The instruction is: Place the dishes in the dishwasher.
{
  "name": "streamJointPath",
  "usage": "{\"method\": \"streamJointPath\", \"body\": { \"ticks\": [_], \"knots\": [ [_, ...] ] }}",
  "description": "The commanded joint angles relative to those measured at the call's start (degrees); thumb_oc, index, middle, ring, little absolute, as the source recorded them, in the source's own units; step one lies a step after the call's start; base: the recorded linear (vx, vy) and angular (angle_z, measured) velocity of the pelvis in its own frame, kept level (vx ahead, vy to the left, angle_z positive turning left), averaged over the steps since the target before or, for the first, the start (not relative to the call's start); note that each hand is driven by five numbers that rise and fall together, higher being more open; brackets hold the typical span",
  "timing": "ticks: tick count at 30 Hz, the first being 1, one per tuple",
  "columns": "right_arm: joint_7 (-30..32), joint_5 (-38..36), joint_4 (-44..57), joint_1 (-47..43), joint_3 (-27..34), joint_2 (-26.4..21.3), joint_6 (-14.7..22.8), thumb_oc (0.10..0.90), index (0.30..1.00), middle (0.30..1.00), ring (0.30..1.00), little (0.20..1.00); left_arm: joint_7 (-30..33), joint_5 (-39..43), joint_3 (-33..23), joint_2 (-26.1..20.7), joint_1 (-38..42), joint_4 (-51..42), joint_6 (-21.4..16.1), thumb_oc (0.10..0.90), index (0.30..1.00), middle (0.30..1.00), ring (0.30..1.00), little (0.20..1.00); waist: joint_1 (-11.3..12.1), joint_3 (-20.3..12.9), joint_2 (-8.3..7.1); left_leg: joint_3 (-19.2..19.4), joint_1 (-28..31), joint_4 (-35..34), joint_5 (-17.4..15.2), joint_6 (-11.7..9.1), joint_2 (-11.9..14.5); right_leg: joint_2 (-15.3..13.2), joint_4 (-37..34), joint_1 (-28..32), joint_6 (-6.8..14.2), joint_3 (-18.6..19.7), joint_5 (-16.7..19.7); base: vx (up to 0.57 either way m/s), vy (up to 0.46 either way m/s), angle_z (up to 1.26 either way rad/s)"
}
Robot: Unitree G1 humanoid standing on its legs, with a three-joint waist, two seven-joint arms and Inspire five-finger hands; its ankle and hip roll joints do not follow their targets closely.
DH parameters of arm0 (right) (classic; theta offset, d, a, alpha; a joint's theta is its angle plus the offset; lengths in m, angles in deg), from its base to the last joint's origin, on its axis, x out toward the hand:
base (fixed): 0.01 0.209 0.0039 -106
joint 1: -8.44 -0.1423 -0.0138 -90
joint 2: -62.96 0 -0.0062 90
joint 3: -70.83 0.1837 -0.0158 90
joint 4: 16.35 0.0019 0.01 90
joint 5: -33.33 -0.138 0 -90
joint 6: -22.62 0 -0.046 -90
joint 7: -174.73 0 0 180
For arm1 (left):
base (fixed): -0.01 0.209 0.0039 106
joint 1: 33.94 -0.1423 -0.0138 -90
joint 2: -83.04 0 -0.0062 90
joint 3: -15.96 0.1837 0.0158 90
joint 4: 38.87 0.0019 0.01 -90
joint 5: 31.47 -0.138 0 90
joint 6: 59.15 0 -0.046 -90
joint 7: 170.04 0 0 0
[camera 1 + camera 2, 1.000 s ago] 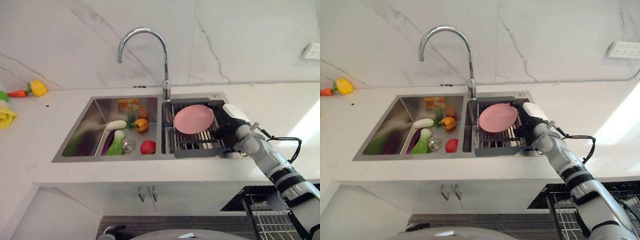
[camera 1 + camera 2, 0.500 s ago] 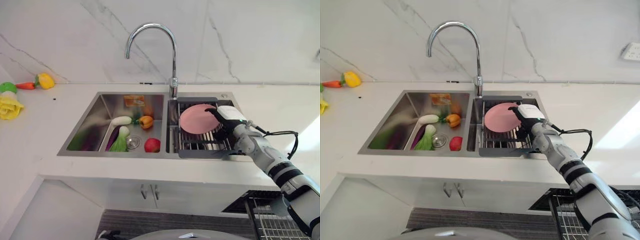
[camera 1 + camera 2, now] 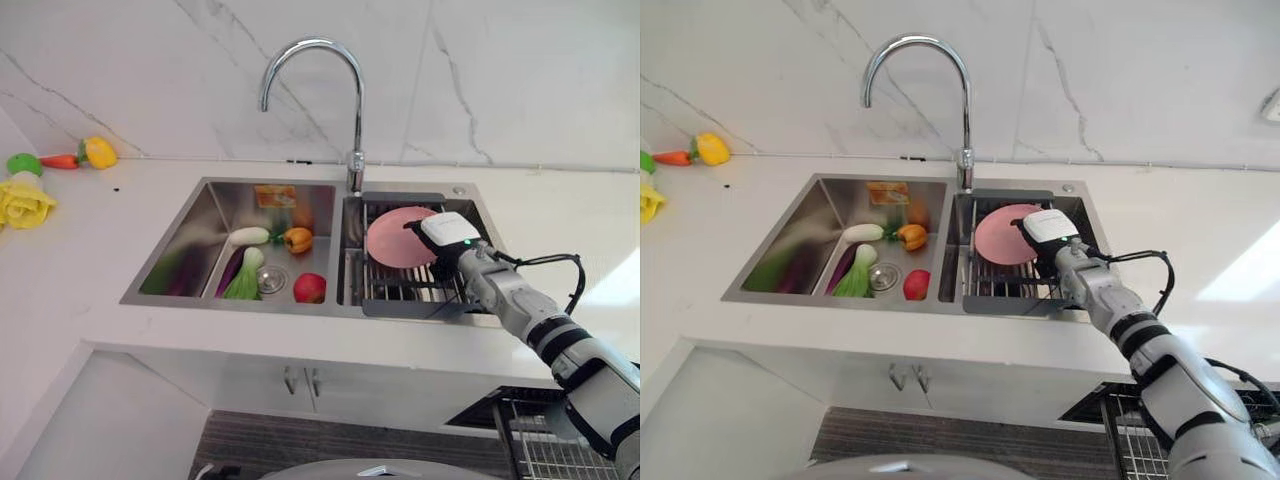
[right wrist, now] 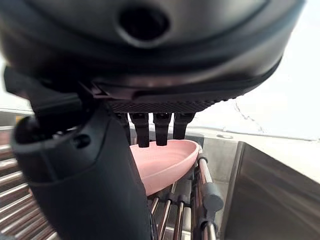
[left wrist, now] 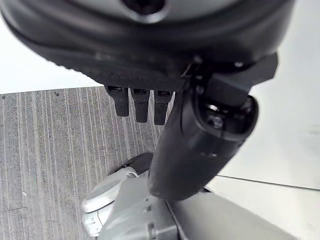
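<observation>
Fingers (image 4: pixel 155 127) of your right hand (image 3: pixel 447 236) reach straight over the pink plate (image 3: pixel 396 237), not gripping yet. It sits on the sink rack (image 3: pixel 400 290), so nothing is loaded.

I see a brushed stainless steel sink (image 3: pixel 185 245) with a dull sheen, and over it a faucet (image 3: pixel 330 75) in mirror-bright chrome. The drying rack (image 3: pixel 400 290) looks like thin metal rods in a dark matt frame. On it the pink plate (image 3: pixel 395 235) reads as smooth matt plastic. My right hand (image 3: pixel 447 240) is dark matt plastic with a smooth white cover. The countertop (image 3: pixel 90 260) is plain white, and the wall (image 3: pixel 520 70) looks like polished white marble with grey veins.
</observation>
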Motion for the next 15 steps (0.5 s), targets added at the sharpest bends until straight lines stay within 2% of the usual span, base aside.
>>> {"method": "streamJointPath", "body": {
  "ticks": [1, 7, 11, 15],
  "knots": [
    [7.2, 3.4, -2.6, -11.8, -0.8, 1.8, -1.5, 0.400, 0.300, 0.300, 0.300, 0.300, -0.6, -1.4, 5.5, 0.0, 1.1, 1.9, -0.6, 0.800, 0.900, 0.900, 0.900, 0.900, 1.9, -1.4, -2.61, -0.7, -1.3, 0.6, -0.7, -1.4, 3.1, -3.1, 0.8, 2.3, 3.2, 0.4, -9.4, 0.01, -0.010, 0.12],
    [11.6, 4.1, 1.3, -9.4, 0.0, 1.7, -0.2, 0.400, 0.300, 0.300, 0.300, 0.300, 0.0, -2.9, 6.2, 0.4, 1.0, 2.0, -0.5, 0.800, 0.900, 0.900, 0.900, 0.900, 2.2, -1.6, -2.10, -1.0, -1.3, 0.6, -0.6, -1.6, 3.5, -3.0, 0.8, 2.4, 3.1, 0.1, -9.7, 0.00, -0.003, 0.01],
    [12.7, 3.8, 4.3, -8.7, -1.0, 0.8, 1.5, 0.400, 0.300, 0.300, 0.300, 0.300, 0.6, -2.4, 5.6, 0.6, 1.0, 2.5, -0.4, 0.800, 0.900, 0.900, 0.900, 0.900, 2.3, -1.8, -2.07, -0.9, -1.1, 0.6, -0.6, -1.8, 3.6, -2.8, 0.8, 2.5, 3.1, 0.1, -9.8, 0.00, 0.000, 0.00],
    [12.8, 3.6, 4.7, -8.8, -1.5, 0.7, 1.6, 0.400, 0.300, 0.300, 0.300, 0.300, 0.9, -2.7, 6.0, 0.7, 1.0, 2.7, -0.5, 0.800, 0.900, 0.900, 0.900, 0.900, 2.1, -1.9, -2.06, -0.7, -0.9, 0.6, -0.7, -1.8, 3.7, -2.7, 0.8, 2.6, 3.0, 0.3, -9.9, 0.00, 0.000, 0.00]
  ]
}}
